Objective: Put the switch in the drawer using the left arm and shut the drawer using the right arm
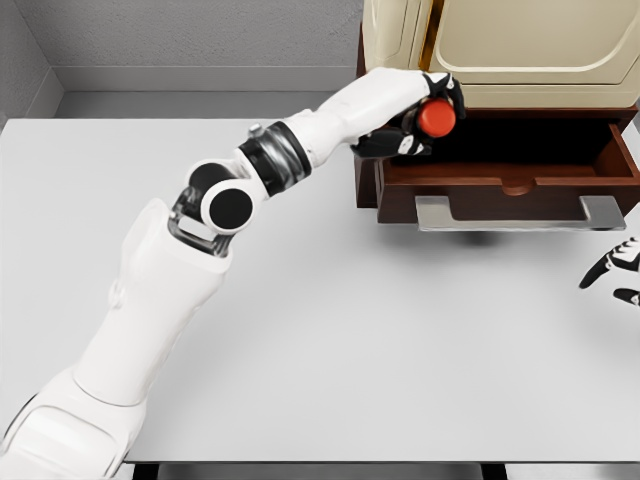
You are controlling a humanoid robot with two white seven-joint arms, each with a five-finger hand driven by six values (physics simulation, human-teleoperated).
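While its fingers wrap the red switch [436,118], the left hand [420,120] hangs over the open drawer's [505,180] left end.

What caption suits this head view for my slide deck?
Left robot hand holds the red switch over the open drawer; right robot hand waits nearby.

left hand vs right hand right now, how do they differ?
The left hand is raised at the open drawer, while the right hand sits low at the picture's right edge. The left hand grips the red switch; the right hand holds nothing, fingers spread. The left arm shows fully; the right hand is mostly cropped. Both have dark fingers.
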